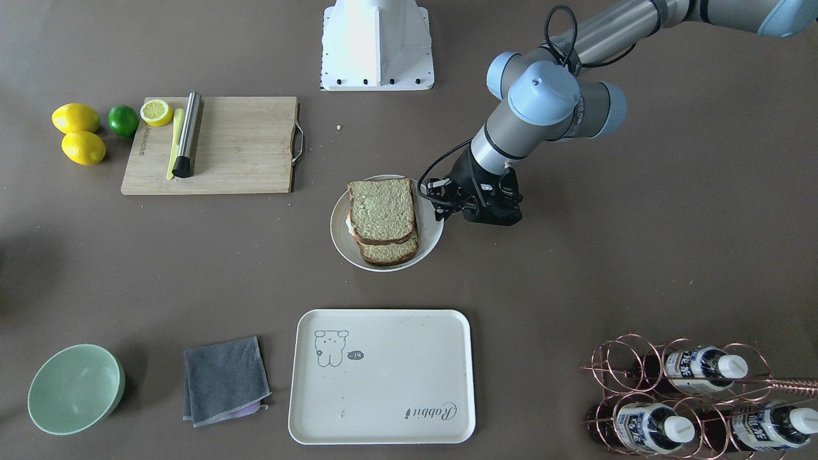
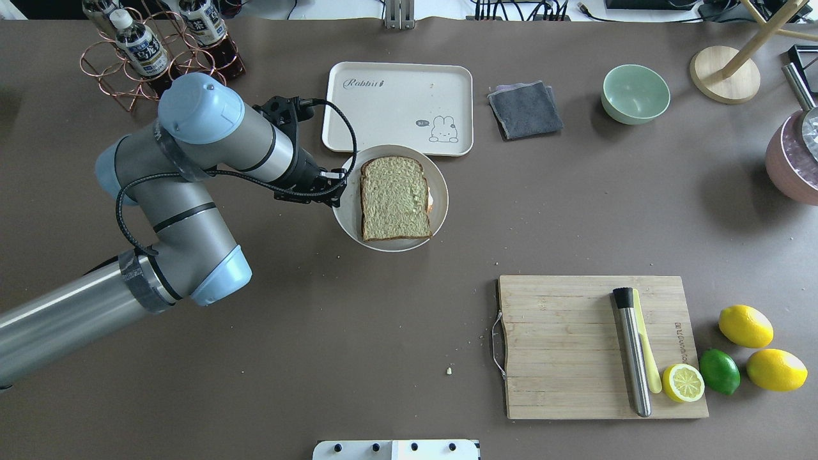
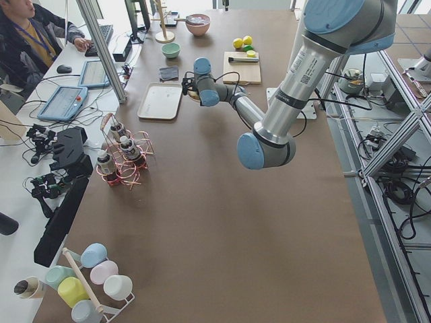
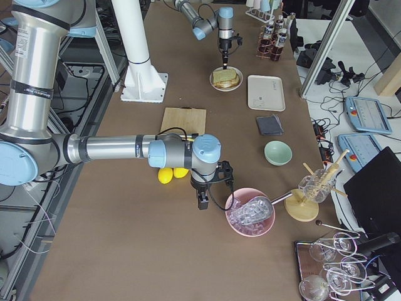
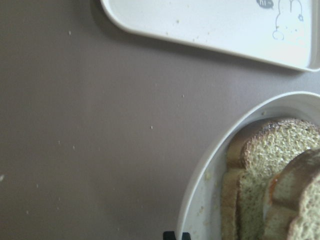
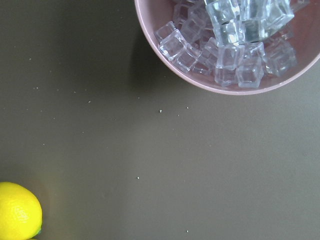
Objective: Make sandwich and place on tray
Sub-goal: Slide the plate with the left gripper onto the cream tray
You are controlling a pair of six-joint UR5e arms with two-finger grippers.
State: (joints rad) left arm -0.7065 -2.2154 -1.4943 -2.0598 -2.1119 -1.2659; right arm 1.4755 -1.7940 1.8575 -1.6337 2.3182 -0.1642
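Overhead exterior view puts the left gripper at the left rim of the plate, just left of the frame's centre. Its fingers are pressed together on that rim, pinching it. In the left wrist view two dark fingertips sit close together at the bottom edge, right at the rim.

The sandwich lies on the plate, two slices stacked with the top one slightly offset. A bit of orange egg peeks out between them. The tray sits directly above the plate in the frame. From overhead the plate's upper rim overlaps the tray's lower edge, yet the front-facing view shows bare table between them. So the plate looks held a little off the table, though I cannot be sure.

At lower right of the overhead frame the board carries a steel rod and a lemon half. A lime and two lemons lie beside it. Upper right of the tray are a grey cloth and a green bowl, and a bottle rack stands at upper left.

In the exterior right view the right gripper points down just left of the pink ice bowl. I cannot tell whether its fingers are apart or together.
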